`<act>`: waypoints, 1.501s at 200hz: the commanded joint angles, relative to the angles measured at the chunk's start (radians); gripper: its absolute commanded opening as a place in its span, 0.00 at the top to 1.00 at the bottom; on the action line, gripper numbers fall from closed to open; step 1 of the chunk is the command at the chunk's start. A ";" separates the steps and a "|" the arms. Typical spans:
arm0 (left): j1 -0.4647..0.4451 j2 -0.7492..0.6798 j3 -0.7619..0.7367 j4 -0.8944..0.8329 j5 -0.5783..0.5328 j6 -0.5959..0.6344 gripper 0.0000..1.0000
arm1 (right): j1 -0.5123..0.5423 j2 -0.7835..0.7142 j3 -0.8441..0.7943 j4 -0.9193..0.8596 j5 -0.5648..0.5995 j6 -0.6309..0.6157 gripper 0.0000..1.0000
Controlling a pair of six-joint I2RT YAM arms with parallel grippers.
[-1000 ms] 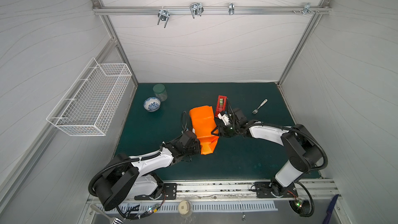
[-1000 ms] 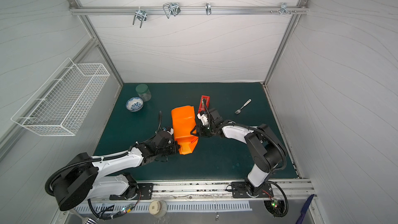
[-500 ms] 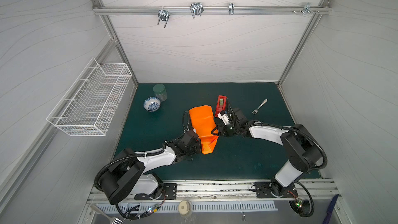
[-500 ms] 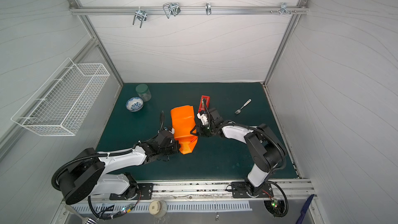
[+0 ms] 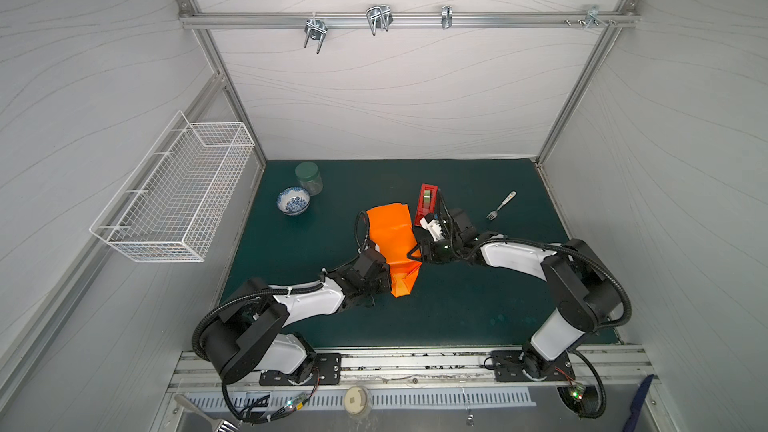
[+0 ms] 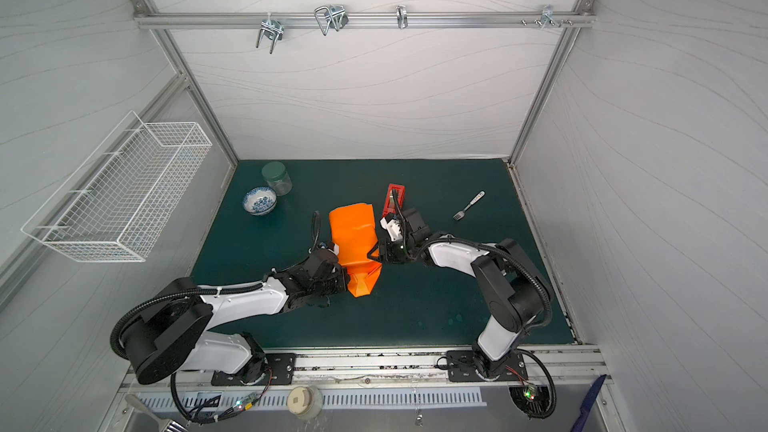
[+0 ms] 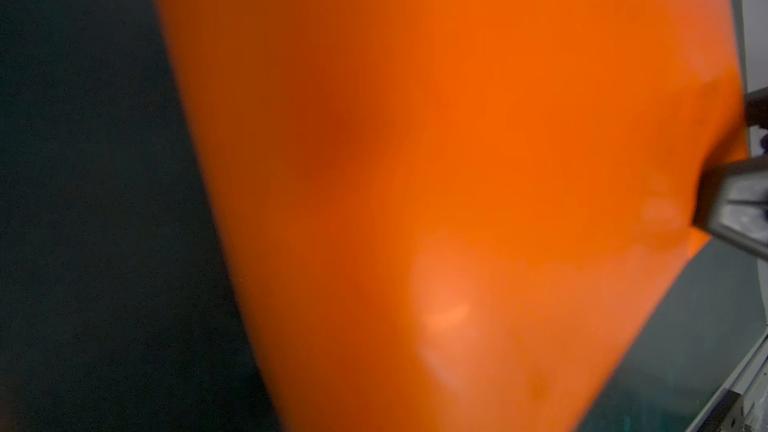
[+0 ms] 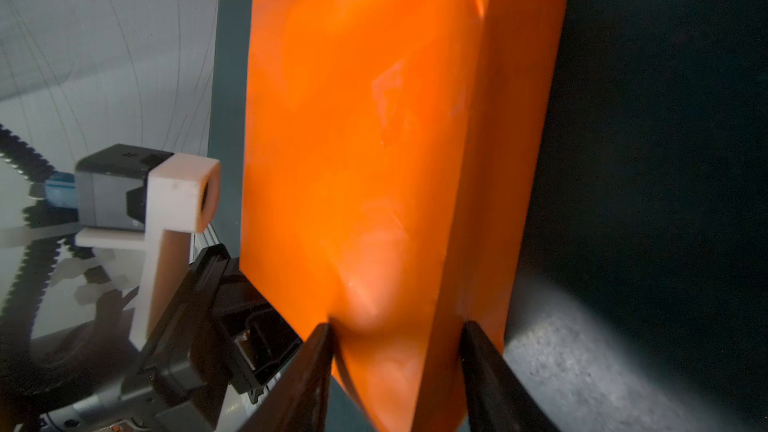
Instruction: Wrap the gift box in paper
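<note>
The orange paper (image 5: 390, 234) (image 6: 353, 234) stands folded up as a tall parcel in the middle of the green mat. It fills the left wrist view (image 7: 457, 160). The gift box is hidden inside it. My right gripper (image 5: 417, 253) (image 6: 376, 253) (image 8: 397, 326) is shut on the parcel's right edge, one finger on each face. My left gripper (image 5: 376, 274) (image 6: 338, 274) is shut and pressed against the parcel's lower left side. Its fingertips are hidden by the paper, so I cannot tell whether they pinch it.
A red tape dispenser (image 5: 427, 203) (image 6: 394, 199) lies just behind the right gripper. A fork (image 5: 502, 204) lies at the back right. A blue-patterned bowl (image 5: 293, 200) and a green-lidded jar (image 5: 308, 177) stand at the back left. A wire basket (image 5: 174, 193) hangs on the left wall.
The left arm's elbow and shoulder have swung a little to the right. The parcel and both grippers have hardly moved.
</note>
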 commanded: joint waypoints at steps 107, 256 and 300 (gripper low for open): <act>-0.015 0.070 0.029 0.054 -0.086 0.031 0.87 | 0.006 0.032 -0.024 -0.030 0.042 -0.011 0.51; -0.022 0.104 0.017 0.084 -0.137 0.023 0.77 | 0.008 0.022 -0.029 -0.036 0.046 -0.019 0.52; -0.022 0.073 0.010 0.067 -0.128 0.021 0.74 | 0.007 0.023 -0.034 -0.036 0.046 -0.018 0.53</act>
